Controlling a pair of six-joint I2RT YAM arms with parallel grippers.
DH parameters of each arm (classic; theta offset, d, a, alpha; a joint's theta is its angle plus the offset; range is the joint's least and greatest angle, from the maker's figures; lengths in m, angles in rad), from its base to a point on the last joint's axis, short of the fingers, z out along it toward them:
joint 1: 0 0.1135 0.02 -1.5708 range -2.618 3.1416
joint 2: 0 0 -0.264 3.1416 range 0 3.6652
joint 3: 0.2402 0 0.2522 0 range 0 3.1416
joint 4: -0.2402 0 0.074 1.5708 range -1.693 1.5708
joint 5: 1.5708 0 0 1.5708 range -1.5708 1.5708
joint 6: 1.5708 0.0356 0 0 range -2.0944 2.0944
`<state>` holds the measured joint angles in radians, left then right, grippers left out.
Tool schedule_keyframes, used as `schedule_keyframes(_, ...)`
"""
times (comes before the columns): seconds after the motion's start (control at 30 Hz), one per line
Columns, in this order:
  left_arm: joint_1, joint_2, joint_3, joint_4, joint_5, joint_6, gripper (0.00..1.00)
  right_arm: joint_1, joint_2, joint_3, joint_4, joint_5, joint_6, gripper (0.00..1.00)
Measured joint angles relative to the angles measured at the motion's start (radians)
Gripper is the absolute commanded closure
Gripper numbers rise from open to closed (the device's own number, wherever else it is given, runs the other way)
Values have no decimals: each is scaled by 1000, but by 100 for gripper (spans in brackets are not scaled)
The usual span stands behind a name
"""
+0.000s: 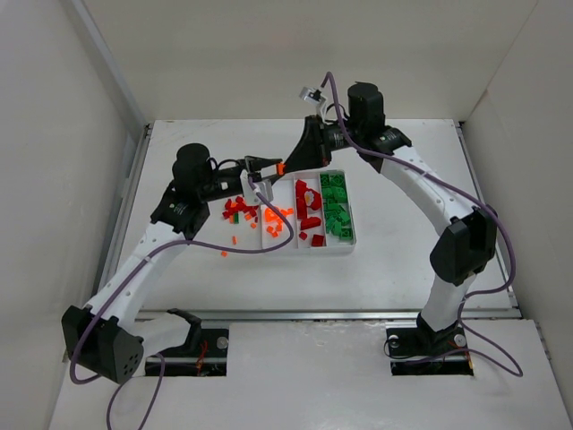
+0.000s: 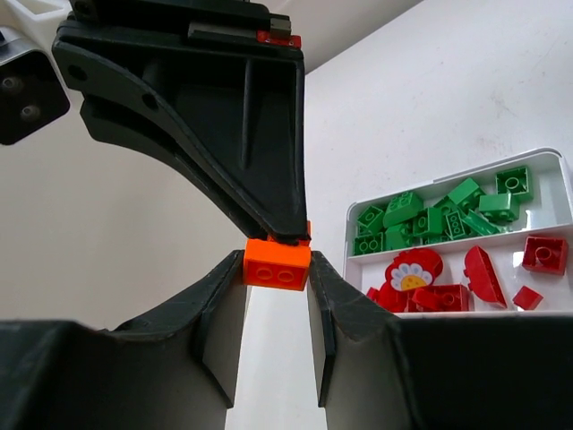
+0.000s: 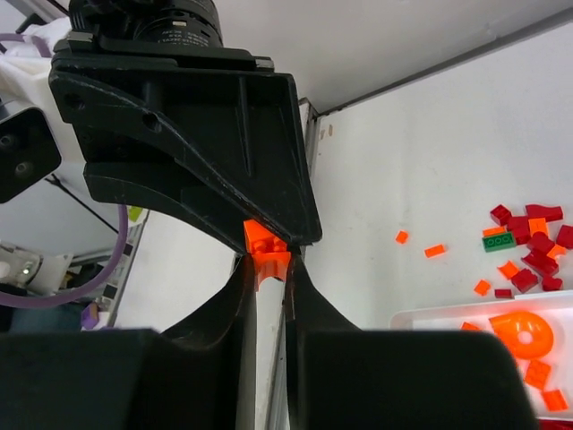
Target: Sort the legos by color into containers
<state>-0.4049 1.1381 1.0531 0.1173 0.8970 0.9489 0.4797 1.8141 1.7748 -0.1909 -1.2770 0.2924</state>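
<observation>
L hand [image 2: 277,265] clenched on orange brick [image 2: 279,270]. R hand [image 3: 269,267] pinched tight on same brick from opposite side, so both grip it, held off the table [image 1: 403,269] by far-left corner of tray [image 1: 354,235]. Brick: bright orange, round studs show, small next to the fingers.

Tray compartments: orange bits [image 1: 276,226] left, dark red bits [image 1: 309,208] mid, green bits [image 1: 336,213] right. Loose pile [image 1: 240,211] sits on table just left of tray, w/ a few strays nearer.

Room: bare table right + near of tray; walls [image 1: 54,179] well apart from it.

L wrist + top views: red piece [image 2: 410,273] w/ white flower print. R wrist + top views: orange ring [image 3: 519,331] in tray, one green brick [image 3: 499,242] in pile.
</observation>
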Motion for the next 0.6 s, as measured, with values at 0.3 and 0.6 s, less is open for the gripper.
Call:
schedule_keyframes(0.3,1,-58,0,-67,-51,29,100,-74,-2,-77,3,30,0,100)
schedule_keyframes(0.6,21,-111,-76,-109,-157,-21,100,-49,8,-103,-65,376,-55,100)
